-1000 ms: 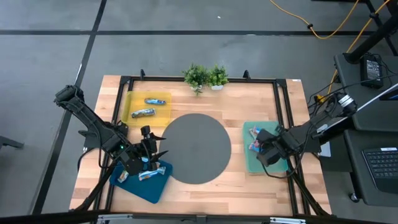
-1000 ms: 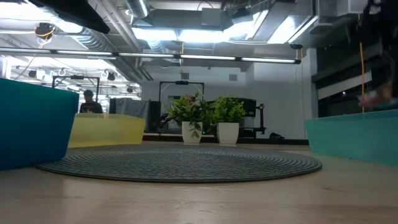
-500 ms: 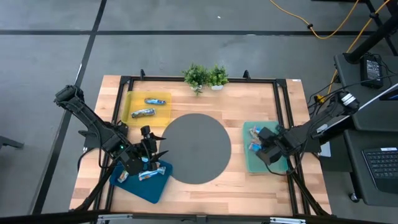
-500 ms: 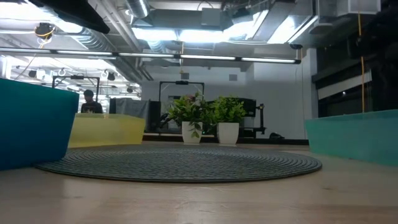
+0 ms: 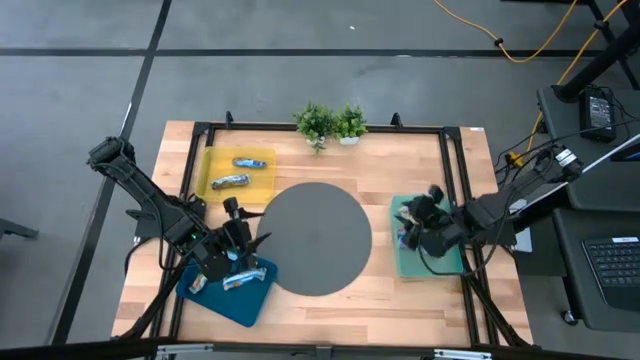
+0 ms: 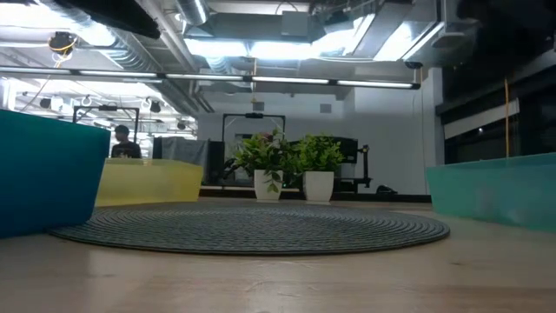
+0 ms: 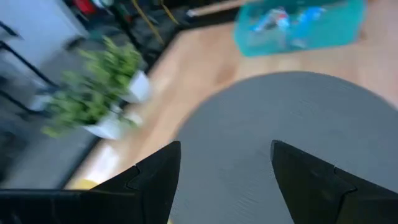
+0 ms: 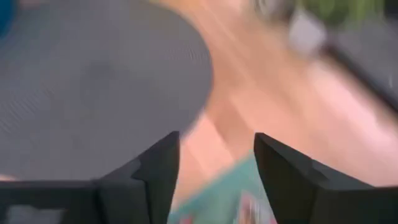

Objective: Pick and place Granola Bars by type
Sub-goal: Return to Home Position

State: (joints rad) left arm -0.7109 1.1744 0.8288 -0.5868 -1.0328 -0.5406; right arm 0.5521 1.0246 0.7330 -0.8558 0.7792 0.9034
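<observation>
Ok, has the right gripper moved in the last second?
Yes. In the high view the right gripper has shifted over the green bin toward the plants at the far edge.

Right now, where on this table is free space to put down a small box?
The round grey mat is bare, and so is the wood between the plants and the green bin. Crowded: the left end effector hangs by the blue bin, the right end effector over the green bin.

Round grey mat (image 6: 252, 228) between blue bin (image 6: 43, 174) and teal bin (image 6: 491, 187), two potted plants (image 6: 291, 165) behind.
</observation>
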